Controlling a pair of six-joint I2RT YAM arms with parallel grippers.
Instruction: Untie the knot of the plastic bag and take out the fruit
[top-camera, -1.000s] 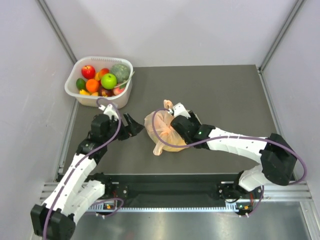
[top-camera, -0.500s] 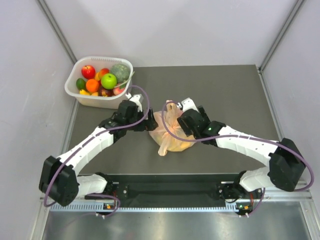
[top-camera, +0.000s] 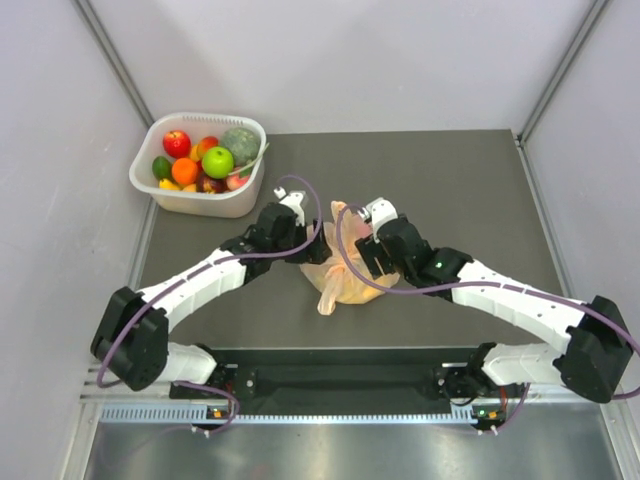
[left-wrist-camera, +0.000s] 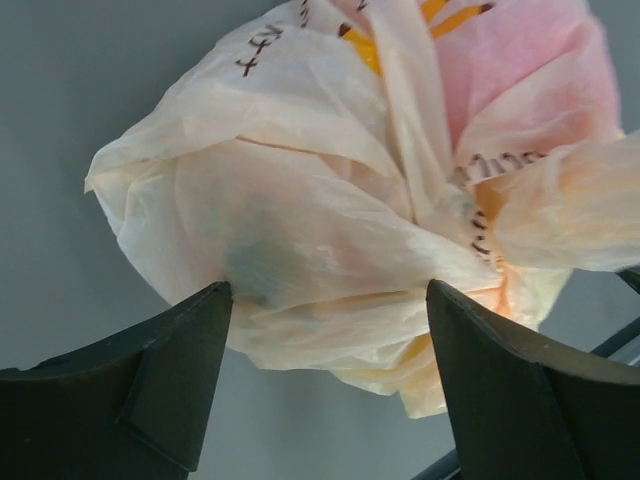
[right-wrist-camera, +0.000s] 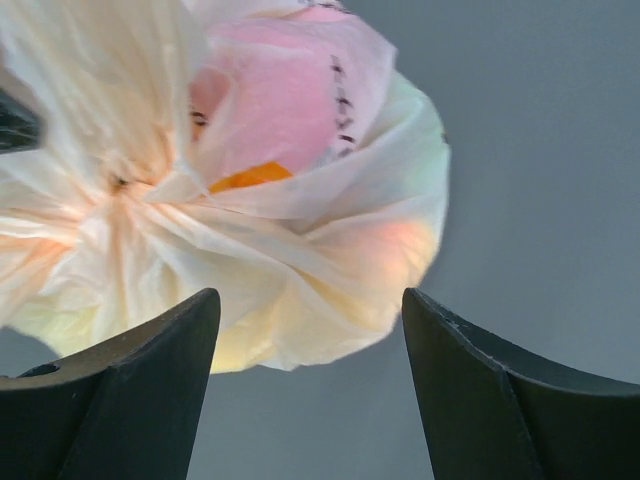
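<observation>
Honestly the fruit (right-wrist-camera: 250, 178) is just blurry orange, pink and yellow smudges through the bag (left-wrist-camera: 330, 240), the print (left-wrist-camera: 262, 50) is too chopped up to read, both wrist views crop the bag at the edges, and from above the left arm (top-camera: 270, 232) and right arm (top-camera: 395, 248) cover parts of its sides.

The plastic bag (left-wrist-camera: 300, 220) bears dark brown printed characters (left-wrist-camera: 258, 50) on its upper folds and beside the knot (left-wrist-camera: 445, 200). The right wrist view shows more along a pink fold. Creases break them up, and none can be read.
</observation>
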